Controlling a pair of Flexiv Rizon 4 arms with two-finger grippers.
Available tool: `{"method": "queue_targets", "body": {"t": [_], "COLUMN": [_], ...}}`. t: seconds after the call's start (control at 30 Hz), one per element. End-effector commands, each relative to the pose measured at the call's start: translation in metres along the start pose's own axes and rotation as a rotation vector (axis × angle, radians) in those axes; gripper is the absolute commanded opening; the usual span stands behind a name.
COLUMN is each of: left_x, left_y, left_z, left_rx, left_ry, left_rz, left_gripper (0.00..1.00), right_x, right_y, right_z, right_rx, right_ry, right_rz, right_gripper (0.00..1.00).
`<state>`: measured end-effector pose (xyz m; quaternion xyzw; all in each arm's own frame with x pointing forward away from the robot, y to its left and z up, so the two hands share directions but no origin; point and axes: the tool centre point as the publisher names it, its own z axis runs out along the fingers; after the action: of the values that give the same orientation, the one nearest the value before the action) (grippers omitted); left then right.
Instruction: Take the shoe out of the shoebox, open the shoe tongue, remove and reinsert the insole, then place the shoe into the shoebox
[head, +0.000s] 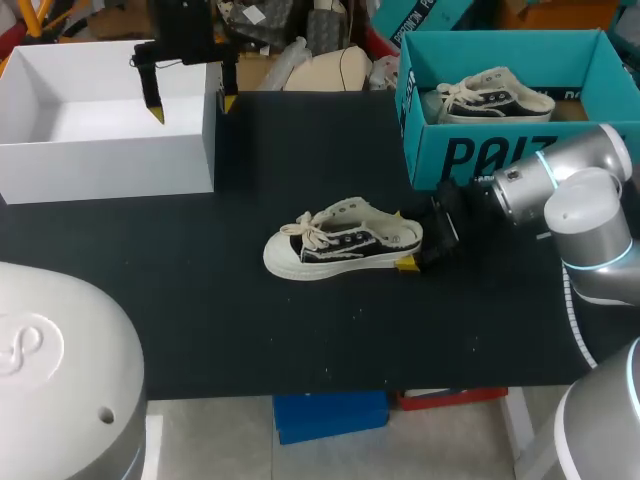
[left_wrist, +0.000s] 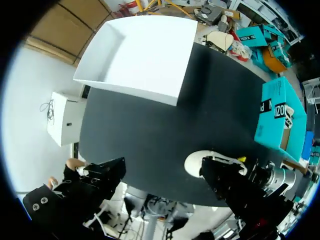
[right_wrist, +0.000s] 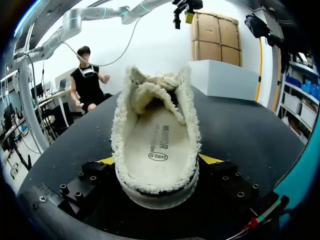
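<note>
Yellow-tipped right gripper (right_wrist: 159, 161) clamps the shoe (head: 340, 243) by its heel — its wrist view shows the insole (right_wrist: 157, 142); left gripper (head: 190, 103) gapes wide.

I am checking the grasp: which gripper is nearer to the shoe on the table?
Right. The right gripper is at the heel of the shoe, one finger on each side. The left gripper hangs far off, above the white box.

Head camera: fixed, high behind the robot, looking down over the whole table (head: 250, 330). Left wrist camera: high above the table's far left corner, facing down, distant. Right wrist camera: low at the surface, close behind the heel of the shoe (right_wrist: 157, 145), facing the far left corner. All three views share the shoe and the white box (head: 100, 150). Head and left wrist views also share the teal shoebox (head: 500, 150).
</note>
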<state>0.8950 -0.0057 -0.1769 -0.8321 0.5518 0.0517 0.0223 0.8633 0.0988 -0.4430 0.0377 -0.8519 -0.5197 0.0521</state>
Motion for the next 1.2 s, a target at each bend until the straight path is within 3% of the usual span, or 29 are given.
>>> {"method": "queue_targets", "body": {"t": [0.03, 0.27, 0.73, 0.93, 1.2], "left_x": [0.026, 0.056, 0.119, 0.148, 0.183], "left_y": [0.034, 0.073, 0.119, 0.133, 0.137], "left_z": [0.005, 0.018, 0.061, 0.086, 0.11], "left_rx": [0.026, 0.075, 0.08, 0.077, 0.061], "left_ry": [-0.078, -0.048, -0.11, -0.132, -0.16], "left_rz": [-0.067, 0.076, 0.185, 0.22, 0.271], "left_gripper": [1.0, 1.0, 1.0, 1.0, 1.0], "right_x": [0.0, 0.0, 0.0, 0.0, 0.0], "right_y": [0.001, 0.001, 0.001, 0.001, 0.001], "right_z": [0.002, 0.002, 0.002, 0.002, 0.002], "right_rx": [0.002, 0.002, 0.002, 0.002, 0.002], "right_ry": [0.0, 0.0, 0.0, 0.0, 0.0], "right_rz": [0.001, 0.001, 0.001, 0.001, 0.001], "right_gripper": [0.0, 0.0, 0.0, 0.0, 0.0]}}
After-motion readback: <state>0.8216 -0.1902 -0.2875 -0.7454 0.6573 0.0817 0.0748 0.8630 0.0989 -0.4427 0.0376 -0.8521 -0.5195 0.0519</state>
